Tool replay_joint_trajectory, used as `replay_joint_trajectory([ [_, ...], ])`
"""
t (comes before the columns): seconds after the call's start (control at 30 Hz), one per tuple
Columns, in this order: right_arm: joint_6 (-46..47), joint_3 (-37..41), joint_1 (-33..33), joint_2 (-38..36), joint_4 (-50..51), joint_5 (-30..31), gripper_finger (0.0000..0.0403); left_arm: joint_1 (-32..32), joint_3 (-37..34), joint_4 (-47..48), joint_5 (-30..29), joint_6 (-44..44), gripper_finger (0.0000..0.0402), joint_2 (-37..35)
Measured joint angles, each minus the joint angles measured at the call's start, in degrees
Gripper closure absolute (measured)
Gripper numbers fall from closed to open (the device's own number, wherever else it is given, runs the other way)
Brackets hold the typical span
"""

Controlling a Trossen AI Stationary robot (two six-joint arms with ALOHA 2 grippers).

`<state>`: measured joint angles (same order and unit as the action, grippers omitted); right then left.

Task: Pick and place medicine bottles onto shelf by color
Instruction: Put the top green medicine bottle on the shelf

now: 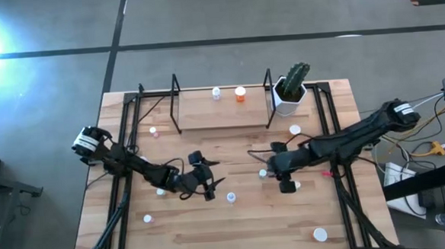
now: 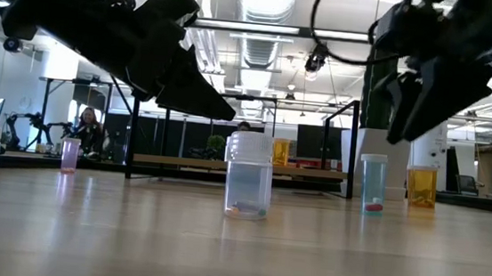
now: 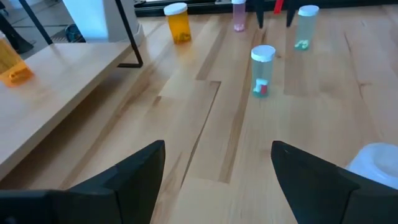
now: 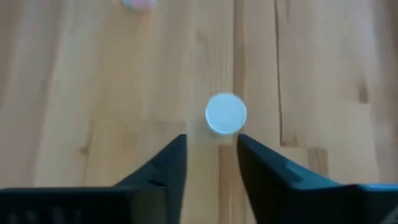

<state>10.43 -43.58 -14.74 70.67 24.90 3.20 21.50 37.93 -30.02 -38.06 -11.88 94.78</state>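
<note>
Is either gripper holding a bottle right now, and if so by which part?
Nothing is held. The left gripper is open above bare table. The right gripper is open, looking down on a white-capped bottle just past its fingertips, not gripping it.

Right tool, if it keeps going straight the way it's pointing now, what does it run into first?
Most likely the white-capped bottle: in the right wrist view it stands upright just ahead of the open right tool, centred on the gap between the fingers. Height is hard to judge, so the fingers may straddle it rather than strike the cap.
</note>
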Motion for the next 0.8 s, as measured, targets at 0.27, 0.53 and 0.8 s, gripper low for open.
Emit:
replay_joint_trajectory([
  [0.27,0.1,-8.9,0.0,13.6,5.6,0.0,0.0194,0.0,-0.1,0.0,0.0,-1.2,0.0125,0.0],
  [0.53,-1.0,-19.2,0.1,23.2,10.2,0.0,0.0215,0.0,-0.2,0.0,0.1,-1.3,0.0125,0.0],
  [0.8,-1.5,-25.9,0.1,27.4,16.9,0.0,0.0282,0.0,-0.5,0.1,0.1,-1.3,0.0125,0.0],
])
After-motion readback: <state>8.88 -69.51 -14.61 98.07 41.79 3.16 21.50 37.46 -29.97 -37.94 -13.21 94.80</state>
